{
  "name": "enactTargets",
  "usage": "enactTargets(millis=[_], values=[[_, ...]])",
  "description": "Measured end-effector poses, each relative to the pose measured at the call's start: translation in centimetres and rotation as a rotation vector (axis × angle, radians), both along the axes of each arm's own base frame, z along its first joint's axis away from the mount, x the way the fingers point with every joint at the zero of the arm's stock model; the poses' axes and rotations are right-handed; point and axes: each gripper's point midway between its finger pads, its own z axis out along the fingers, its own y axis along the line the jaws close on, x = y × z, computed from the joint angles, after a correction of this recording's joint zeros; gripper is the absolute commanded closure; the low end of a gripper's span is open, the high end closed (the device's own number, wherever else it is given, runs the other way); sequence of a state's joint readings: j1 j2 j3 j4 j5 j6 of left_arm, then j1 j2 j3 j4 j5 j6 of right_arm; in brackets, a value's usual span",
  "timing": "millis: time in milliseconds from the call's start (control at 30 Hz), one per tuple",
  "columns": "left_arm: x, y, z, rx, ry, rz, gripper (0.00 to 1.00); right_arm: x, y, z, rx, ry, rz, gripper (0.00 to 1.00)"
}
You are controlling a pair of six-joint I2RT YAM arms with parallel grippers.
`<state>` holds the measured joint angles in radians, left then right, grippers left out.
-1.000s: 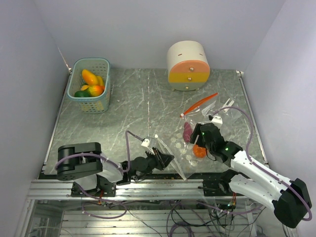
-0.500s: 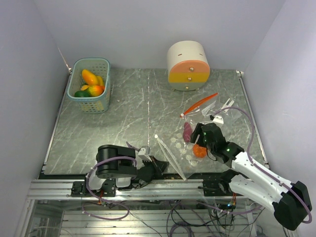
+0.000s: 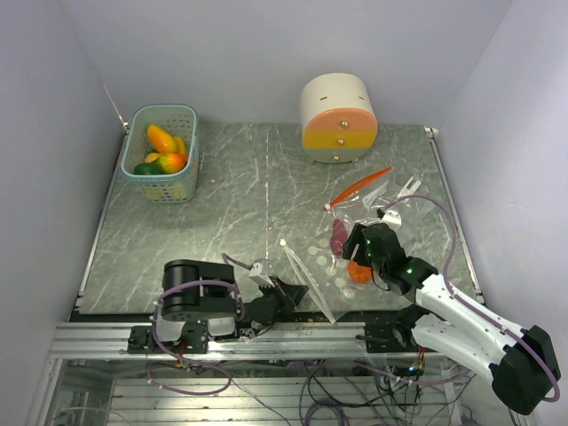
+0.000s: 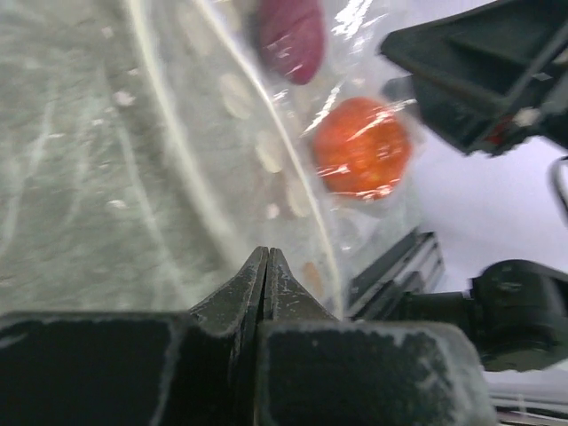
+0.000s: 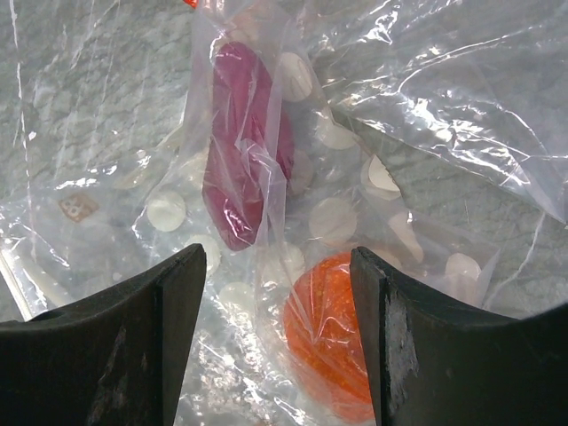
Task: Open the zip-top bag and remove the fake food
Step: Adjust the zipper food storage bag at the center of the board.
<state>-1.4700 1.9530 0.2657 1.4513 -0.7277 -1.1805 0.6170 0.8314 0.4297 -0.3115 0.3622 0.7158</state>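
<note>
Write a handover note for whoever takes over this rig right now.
Left hand: shut at the near edge of the bag; whether it pinches the plastic is unclear.
Right hand: open over the bag, holding nothing.
Things: an orange fruit and a purple piece lie inside the bag; more fake fruit sits in the basket at the far left.
Done: nothing visibly taken out here; zip state unclear.
Left: open the bag and take both pieces out.

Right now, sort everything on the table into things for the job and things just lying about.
For the job:
- bag
- purple food inside it
- orange fruit inside it

Lying about:
- basket
- round container
</note>
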Motion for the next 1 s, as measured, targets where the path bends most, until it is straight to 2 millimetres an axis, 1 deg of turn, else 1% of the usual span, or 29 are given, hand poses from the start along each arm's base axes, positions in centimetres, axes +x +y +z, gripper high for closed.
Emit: enactTargets(millis=[200,267,300,367,467,533,600,667,833,900,1000], values=[[-0.9,-1.8,5.4,-0.123,-0.006,-0.021,0.93,0.1,0.0,0.2,0.004,-0.009,-0.001,0.34],[-1.0,-2.4,6.4,-0.140,-0.007,-0.023,0.93,0.2,0.1,0.3,0.012,-0.013,0.002,0.34],[-1.0,-2.6,6.5,-0.140,-0.008,-0.022,0.93,0.3,0.1,0.3,0.012,-0.012,0.003,0.34],[-0.9,-2.9,6.2,-0.120,-0.010,-0.017,0.93,0.2,0.2,0.3,0.011,-0.011,0.007,0.34],[-0.9,-3.2,4.8,-0.082,-0.010,-0.016,0.93,0.3,0.3,0.3,0.011,-0.013,0.014,0.34],[-0.9,-3.1,3.7,-0.055,-0.013,-0.020,0.93,0.3,0.3,0.4,0.012,-0.016,0.016,0.34],[-0.9,-2.7,3.1,-0.037,-0.016,-0.020,0.93,0.5,0.4,0.4,0.013,-0.020,0.017,0.34],[-0.9,-2.2,3.2,-0.030,-0.017,-0.017,0.93,0.5,0.4,0.3,0.011,-0.016,0.019,0.34],[-0.5,-1.7,5.3,-0.068,-0.005,0.016,0.93,0.6,0.7,0.1,0.017,-0.010,0.027,0.35],[-0.4,-1.5,5.2,-0.068,0.003,0.025,0.93,0.8,1.0,0.1,0.026,-0.012,0.032,0.35],[-0.4,-1.2,3.7,-0.040,0.013,0.029,0.93,0.8,1.2,0.1,0.033,-0.011,0.039,0.35]])
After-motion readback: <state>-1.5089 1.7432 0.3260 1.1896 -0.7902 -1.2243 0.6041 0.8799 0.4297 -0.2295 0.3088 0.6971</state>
